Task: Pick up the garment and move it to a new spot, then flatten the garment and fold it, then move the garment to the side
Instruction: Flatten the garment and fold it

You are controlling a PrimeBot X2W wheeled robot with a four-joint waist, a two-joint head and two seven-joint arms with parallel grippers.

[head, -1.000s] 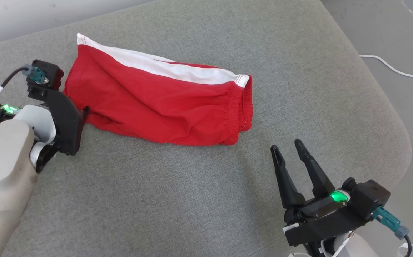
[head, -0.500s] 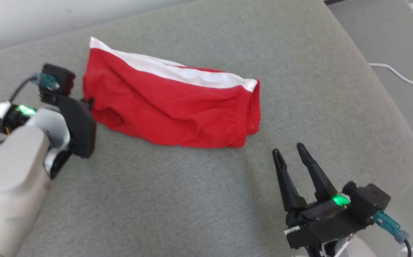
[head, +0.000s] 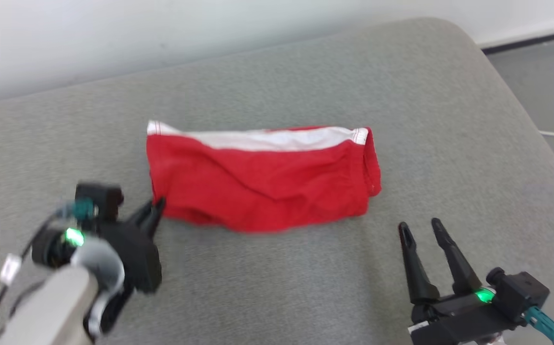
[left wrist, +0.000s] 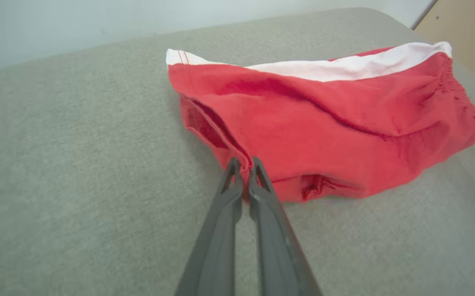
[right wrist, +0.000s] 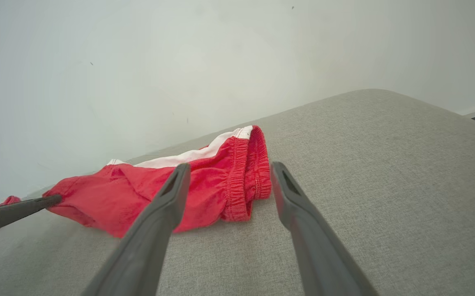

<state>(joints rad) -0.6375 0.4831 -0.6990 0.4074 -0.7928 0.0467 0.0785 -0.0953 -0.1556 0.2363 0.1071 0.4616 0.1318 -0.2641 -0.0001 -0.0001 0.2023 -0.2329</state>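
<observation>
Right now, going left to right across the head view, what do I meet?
left gripper, shut on the garment's near left corner → garment → right gripper, open and clear of the fabric

Left gripper (left wrist: 243,167): fingers spread beside left edge of garment (head: 262,187) a second ago, now pinched together on fold at its near-left corner. Head camera tilted up since then: wall (head: 114,38) now broad across top, whole scene lower in view, picture blurrier.
</observation>
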